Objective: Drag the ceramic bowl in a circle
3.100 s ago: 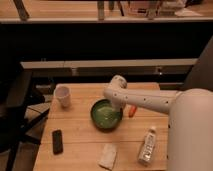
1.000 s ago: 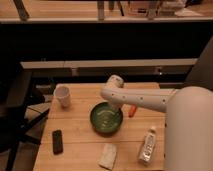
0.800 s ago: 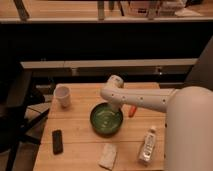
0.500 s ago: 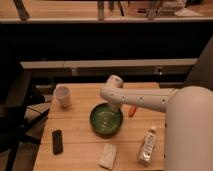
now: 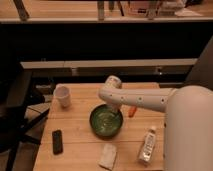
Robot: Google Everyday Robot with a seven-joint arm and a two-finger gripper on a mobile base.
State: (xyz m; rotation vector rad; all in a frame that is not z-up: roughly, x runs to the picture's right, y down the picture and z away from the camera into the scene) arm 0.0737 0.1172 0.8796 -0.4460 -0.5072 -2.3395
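The ceramic bowl is round, glossy green with a dark rim, and sits on the wooden table near its middle. My white arm reaches in from the right and bends down over the bowl. The gripper is at the bowl's far rim, on its right side, and appears to touch it. The arm's wrist covers part of the rim there.
A small white cup stands at the back left. A black phone lies front left, a white cloth in front of the bowl, a clear bottle front right, an orange object right of the bowl. A dark chair stands to the left.
The bowl has slid a little toward the table's front, with the gripper staying at its far rim. The wrist has shifted slightly left.
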